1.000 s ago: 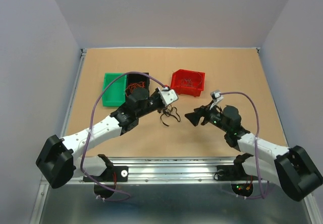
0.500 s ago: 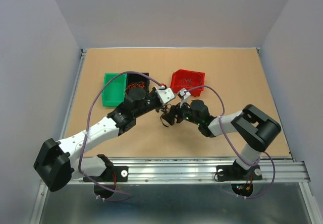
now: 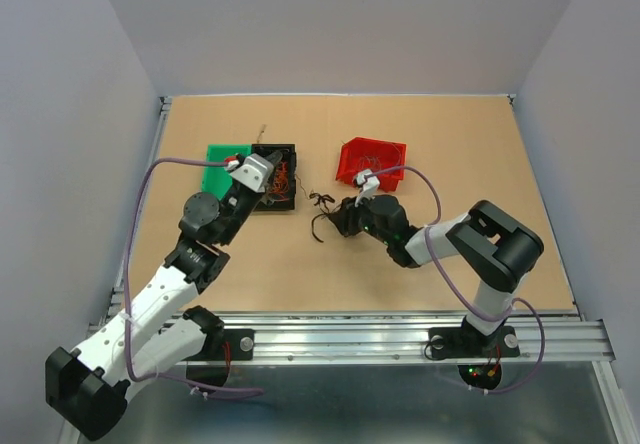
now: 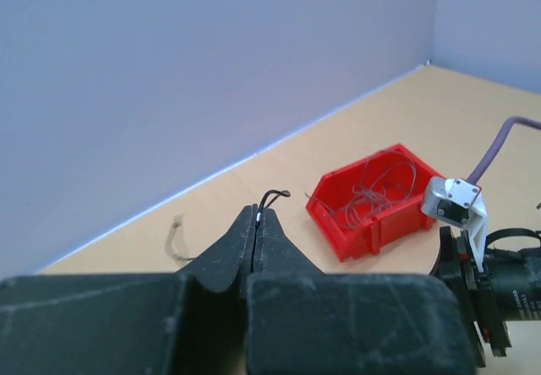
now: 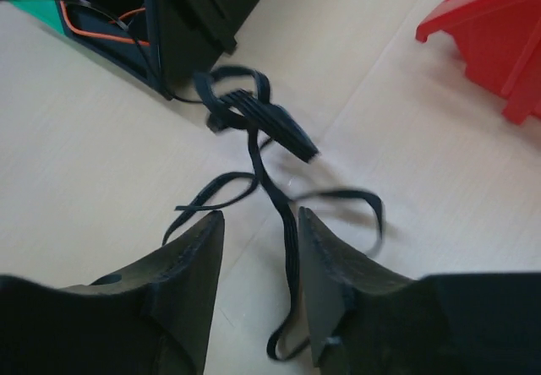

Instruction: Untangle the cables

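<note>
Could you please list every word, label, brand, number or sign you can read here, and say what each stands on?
No readable word, number, brand or sign appears in any view.
The red bin, green bin and black bin are plain, with no labels.
The thin cable pinched in the shut left gripper carries one tiny white mark, too small to read.

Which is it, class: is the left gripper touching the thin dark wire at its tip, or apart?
Touching. The left wrist view shows the left gripper shut on the thin dark wire, whose curled end pokes out between its closed fingertips.
</note>
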Robot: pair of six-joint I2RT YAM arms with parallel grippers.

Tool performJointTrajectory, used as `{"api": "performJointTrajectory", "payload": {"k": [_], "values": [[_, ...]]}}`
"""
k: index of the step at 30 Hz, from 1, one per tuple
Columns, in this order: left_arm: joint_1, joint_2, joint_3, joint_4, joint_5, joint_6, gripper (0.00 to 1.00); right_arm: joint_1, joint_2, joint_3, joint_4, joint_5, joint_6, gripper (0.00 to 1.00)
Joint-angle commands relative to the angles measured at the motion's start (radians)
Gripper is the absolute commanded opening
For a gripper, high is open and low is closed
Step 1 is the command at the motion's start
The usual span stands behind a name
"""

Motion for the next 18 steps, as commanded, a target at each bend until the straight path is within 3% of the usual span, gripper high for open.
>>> {"api": "performJointTrajectory", "payload": {"k": [1, 9, 13, 18], "values": [[0.001, -0.090, -0.041, 0.144, -0.027, -0.032, 0.00, 0.004, -0.078, -0.016, 0.036, 0.062, -0.007, 0.38], [0.003, -0.199, -0.047, 0.144, -0.107, -0.002, 0.00, 0.004, -0.115, -0.042, 0.034, 0.047, -0.007, 0.34], [0.004, -0.200, -0.044, 0.125, -0.010, -0.002, 0.00, 0.005, -0.079, 0.001, 0.037, -0.108, -0.047, 0.78], [0.004, -0.170, -0.032, 0.102, 0.063, 0.003, 0.00, 0.062, -0.021, 0.034, 0.077, -0.205, -0.131, 0.87]]}}
